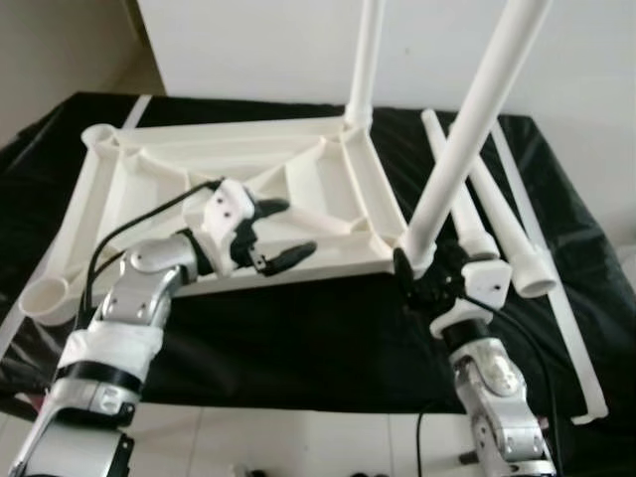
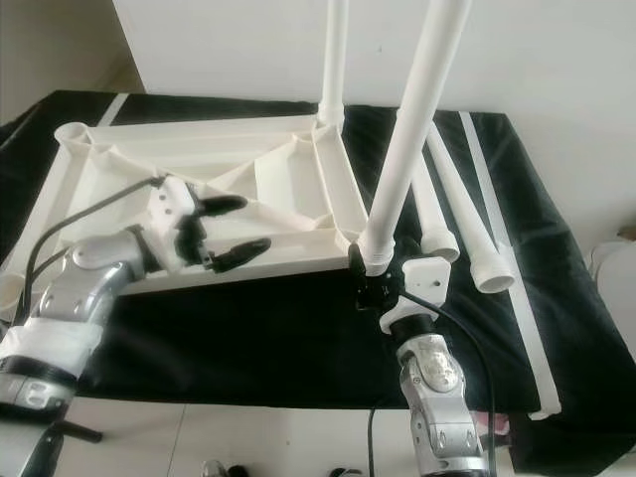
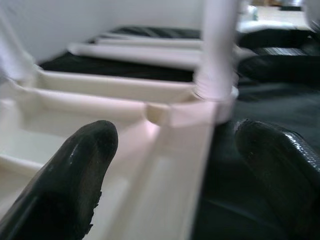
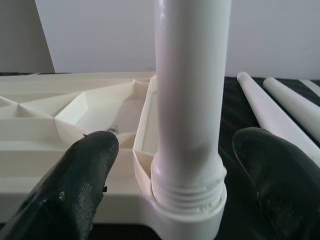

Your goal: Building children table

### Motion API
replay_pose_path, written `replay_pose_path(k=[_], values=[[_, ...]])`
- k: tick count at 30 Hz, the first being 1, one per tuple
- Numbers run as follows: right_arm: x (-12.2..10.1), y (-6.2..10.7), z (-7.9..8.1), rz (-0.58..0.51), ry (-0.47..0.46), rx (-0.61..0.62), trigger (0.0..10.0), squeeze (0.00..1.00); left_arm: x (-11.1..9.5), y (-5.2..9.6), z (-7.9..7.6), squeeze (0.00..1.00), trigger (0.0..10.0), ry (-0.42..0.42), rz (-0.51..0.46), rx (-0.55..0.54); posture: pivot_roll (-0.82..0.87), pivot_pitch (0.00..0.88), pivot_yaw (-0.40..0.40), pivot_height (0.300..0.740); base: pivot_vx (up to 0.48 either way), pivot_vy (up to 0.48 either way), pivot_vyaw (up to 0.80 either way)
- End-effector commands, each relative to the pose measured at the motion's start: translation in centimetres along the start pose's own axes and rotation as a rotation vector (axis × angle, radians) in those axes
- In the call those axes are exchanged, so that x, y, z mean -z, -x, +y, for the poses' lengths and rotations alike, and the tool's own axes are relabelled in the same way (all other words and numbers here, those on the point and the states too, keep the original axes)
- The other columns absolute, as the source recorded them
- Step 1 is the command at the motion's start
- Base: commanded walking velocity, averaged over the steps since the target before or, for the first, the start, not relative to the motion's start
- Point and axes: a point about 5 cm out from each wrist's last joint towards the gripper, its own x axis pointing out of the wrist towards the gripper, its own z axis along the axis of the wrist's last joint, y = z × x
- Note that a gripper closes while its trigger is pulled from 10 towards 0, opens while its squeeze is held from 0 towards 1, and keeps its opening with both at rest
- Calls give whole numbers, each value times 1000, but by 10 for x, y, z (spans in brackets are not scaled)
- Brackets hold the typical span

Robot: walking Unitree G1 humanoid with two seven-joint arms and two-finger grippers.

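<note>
The white table top (image 1: 149,164) lies upside down on a black-covered surface. Two white legs stand in its right-hand corner sockets, the far leg (image 1: 366,60) and the near leg (image 1: 467,129). My right gripper (image 1: 425,276) is at the base of the near leg (image 4: 190,100), open, with a finger (image 4: 85,175) on each side and small gaps to the leg. My left gripper (image 1: 295,229) is open over the table top's near rim (image 3: 165,150), which runs between its fingers (image 3: 75,170).
Two loose legs (image 1: 517,234) lie on the black cloth (image 1: 328,338) right of the table top, with a long white strip (image 1: 561,308) beyond them. Sockets at the near left corner (image 1: 45,295) and far left corner (image 1: 99,134) stand open. A white wall rises behind.
</note>
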Motion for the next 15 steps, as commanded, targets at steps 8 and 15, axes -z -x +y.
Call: replay_pose_path(k=[8, 15], values=[[5, -2, -3, 26, 12, -6, 10000, 0, 47, 4, -22, 0, 10000, -13, 227, 80, -92, 138, 16, 740, 0, 0, 0], [5, -2, -3, 28, 18, -2, 10000, 0, 61, 5, 9, 0, 10000, 33, 360, -192, -100, 134, 23, 740, 0, 0, 0]])
